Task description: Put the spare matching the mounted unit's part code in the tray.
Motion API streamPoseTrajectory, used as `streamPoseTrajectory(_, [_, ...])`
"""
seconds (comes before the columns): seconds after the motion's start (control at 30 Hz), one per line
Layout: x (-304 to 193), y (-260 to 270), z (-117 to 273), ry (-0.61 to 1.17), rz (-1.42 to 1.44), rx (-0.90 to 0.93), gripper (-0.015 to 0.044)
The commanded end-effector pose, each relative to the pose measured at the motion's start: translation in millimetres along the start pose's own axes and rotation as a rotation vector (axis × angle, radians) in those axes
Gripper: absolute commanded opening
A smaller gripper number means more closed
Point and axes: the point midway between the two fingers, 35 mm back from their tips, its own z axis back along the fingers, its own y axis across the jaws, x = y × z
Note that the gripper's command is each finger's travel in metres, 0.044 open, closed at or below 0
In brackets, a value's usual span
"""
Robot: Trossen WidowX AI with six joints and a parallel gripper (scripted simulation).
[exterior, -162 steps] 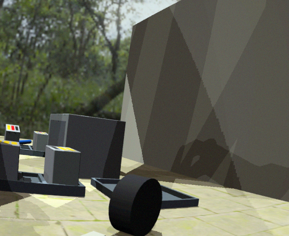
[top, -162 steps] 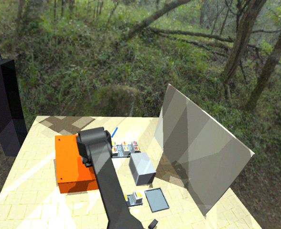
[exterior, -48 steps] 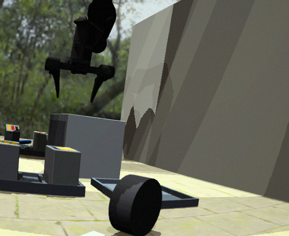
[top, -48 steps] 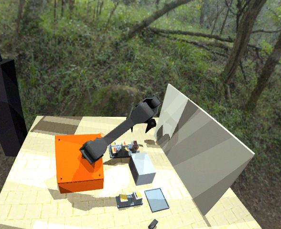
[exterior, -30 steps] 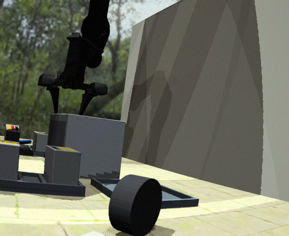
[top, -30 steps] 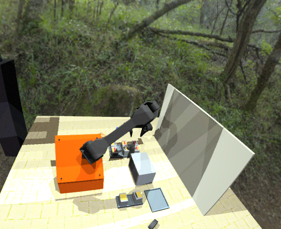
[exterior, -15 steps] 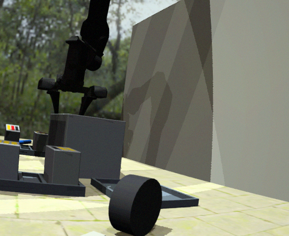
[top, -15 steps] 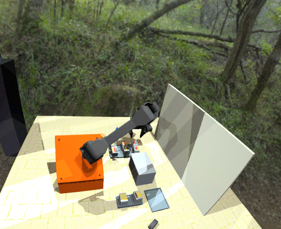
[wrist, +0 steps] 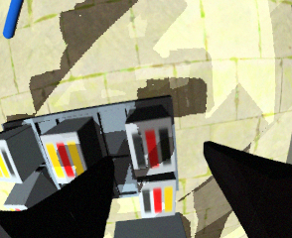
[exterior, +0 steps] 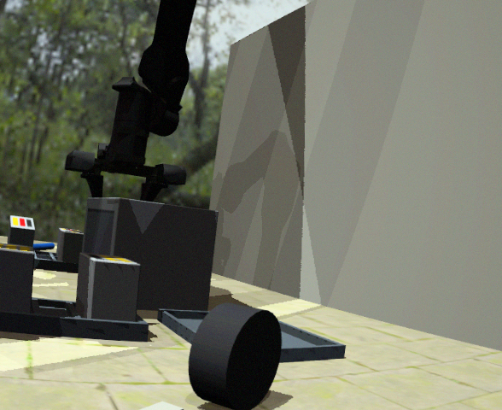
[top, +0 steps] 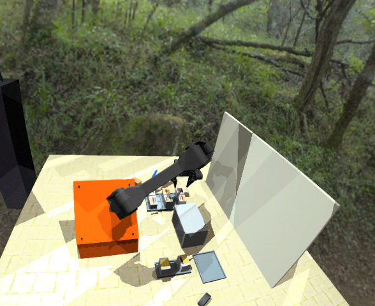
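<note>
My gripper (top: 181,185) (wrist: 158,155) is partly open over the back rack (top: 161,202) (wrist: 113,113); its fingertips are hidden behind the grey box in the exterior view. In the wrist view a spare with a grey-red-black striped label (wrist: 152,144) lies between the fingertips in the picture, not gripped. A spare with grey, red and yellow stripes (wrist: 157,199) stands beside it; one with yellow, red and yellow stripes (wrist: 64,156) is further left. The front rack (exterior: 61,326) holds two spares. The flat tray (top: 210,266) (exterior: 304,339) is empty. The mounted unit and its code cannot be seen.
The grey box (top: 190,218) (exterior: 172,260) stands between the back rack and the tray. An orange box (top: 95,210) is at the left, a tall pale panel (top: 280,204) (exterior: 397,176) at the right. A black cylinder (exterior: 233,353) and a blue stick (top: 154,173) (wrist: 13,17) lie about.
</note>
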Motion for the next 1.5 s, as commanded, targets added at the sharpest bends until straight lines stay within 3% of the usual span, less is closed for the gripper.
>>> streamPoseTrajectory(0.0, [-0.7, 2.2, -11.2, 0.009, 0.009, 0.002, 0.0300])
streamPoseTrajectory(0.83, [-3.9, 4.0, -52.2, 0.014, 0.009, 0.002, 0.0300])
streamPoseTrajectory(1.23, [-4.0, 4.1, -53.2, 0.014, 0.009, 0.002, 0.0300])
streamPoseTrajectory(1.47, [-3.7, 3.9, -51.9, 0.009, 0.004, 0.006, 0.0136])
